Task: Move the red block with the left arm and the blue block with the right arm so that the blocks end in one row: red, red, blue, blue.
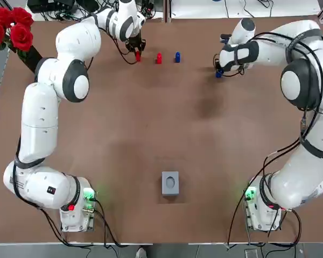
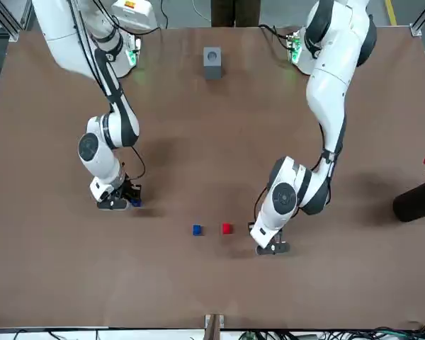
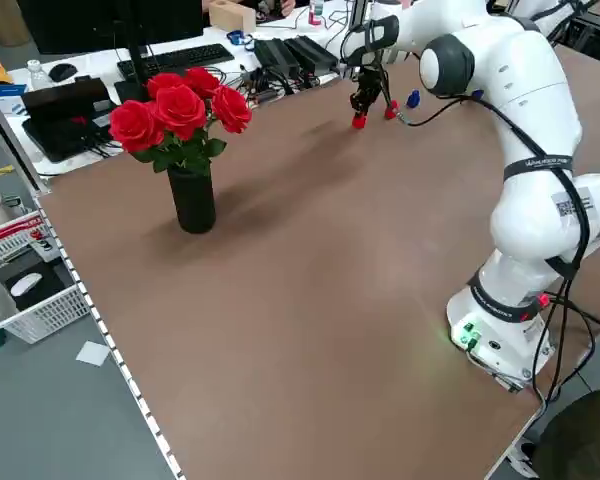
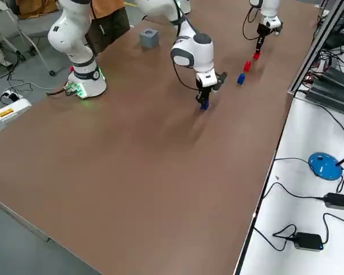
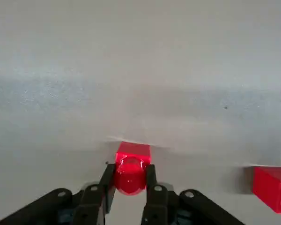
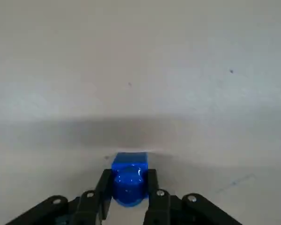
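Observation:
My left gripper (image 1: 136,52) is at the far side of the table, shut on a red block (image 5: 131,171) held low at the surface. To its right stand a second red block (image 1: 159,58) and a blue block (image 1: 177,56), in line with it. That second red block (image 5: 271,187) also shows in the left wrist view. Farther right and a little nearer, my right gripper (image 1: 219,70) is shut on another blue block (image 6: 129,181), also low at the table. In the front view this blue block (image 2: 134,202) peeks out beside the right gripper (image 2: 117,203).
A grey box (image 1: 170,183) sits in the near middle of the table. A black vase of red roses (image 1: 13,32) stands at the far left corner. Cables and desk gear lie beyond the far edge.

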